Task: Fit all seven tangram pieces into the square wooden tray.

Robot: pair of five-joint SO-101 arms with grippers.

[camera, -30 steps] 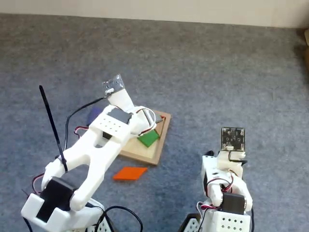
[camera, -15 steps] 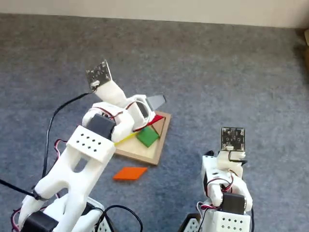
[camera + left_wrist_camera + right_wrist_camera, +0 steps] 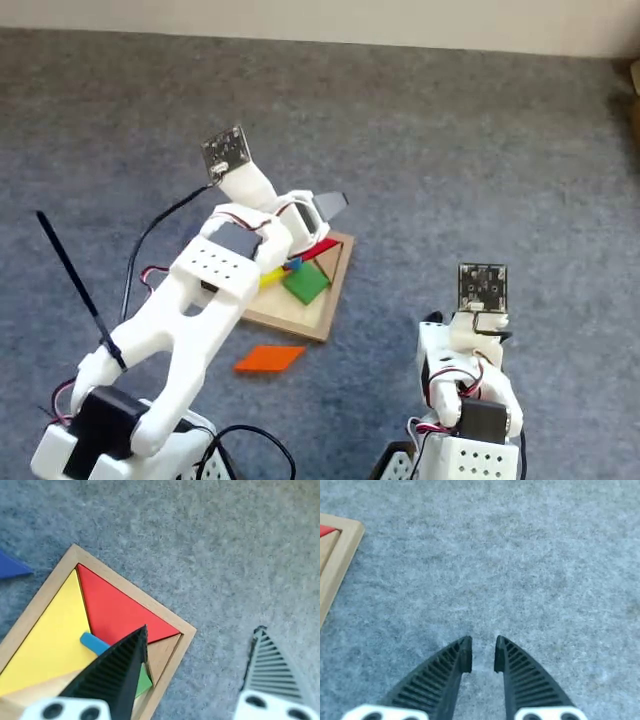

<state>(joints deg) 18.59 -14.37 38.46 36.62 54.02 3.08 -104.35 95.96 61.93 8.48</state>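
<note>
The square wooden tray lies on the grey carpet. In it are a red triangle, a yellow triangle, a green piece and a small light-blue piece resting across the yellow and red ones. My left gripper hangs open and empty above the tray's far corner. An orange parallelogram lies on the carpet in front of the tray. A dark blue piece lies outside the tray. My right gripper is slightly open over bare carpet, right of the tray.
Grey carpet covers the whole table. The right arm sits folded near the front edge. Black cables trail beside the left arm. A pale strip runs along the far edge.
My left gripper rose out of the tray and now stands open above its far corner. The small light-blue piece has come into sight in the tray. The right arm has not moved.
</note>
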